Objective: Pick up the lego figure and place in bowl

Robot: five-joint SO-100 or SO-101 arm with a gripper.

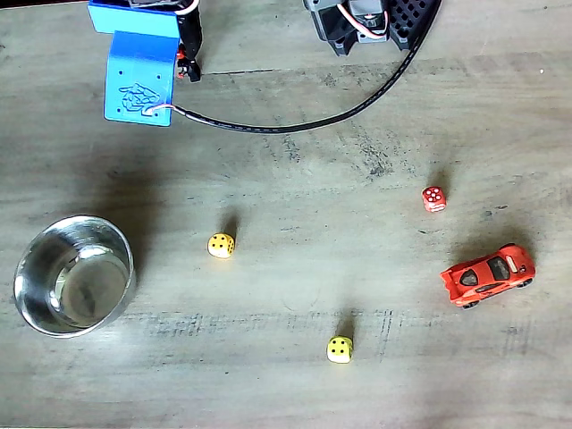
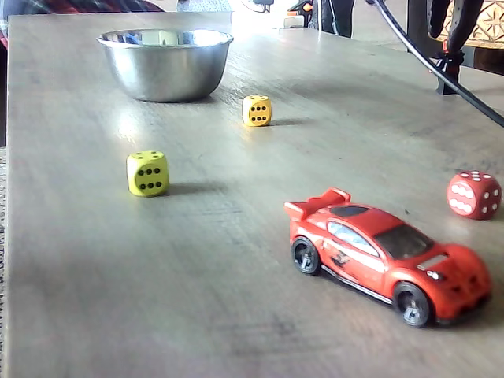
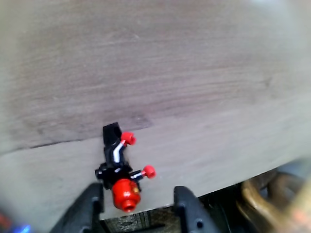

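Observation:
The lego figure (image 3: 119,165), black with a red head and red hands, lies on the wooden table close to its far edge. In the wrist view its head sits between my gripper's (image 3: 138,206) two dark fingers (image 3: 91,206), which stand apart, so the gripper is open around it without clamping. In a fixed view from above, red bits of the figure (image 1: 184,66) peek out beside the arm's blue wrist part (image 1: 138,71) at the top left. The steel bowl (image 1: 31,304) stands well away at the left; in the low fixed view the bowl (image 2: 165,71) is at the back.
Two yellow dice (image 1: 222,245) (image 1: 340,349) lie mid-table. A red die (image 1: 434,198) and a red toy car (image 1: 488,274) are at the right. A black cable (image 1: 295,127) curves across the top, from the wrist part to the arm base (image 1: 371,22).

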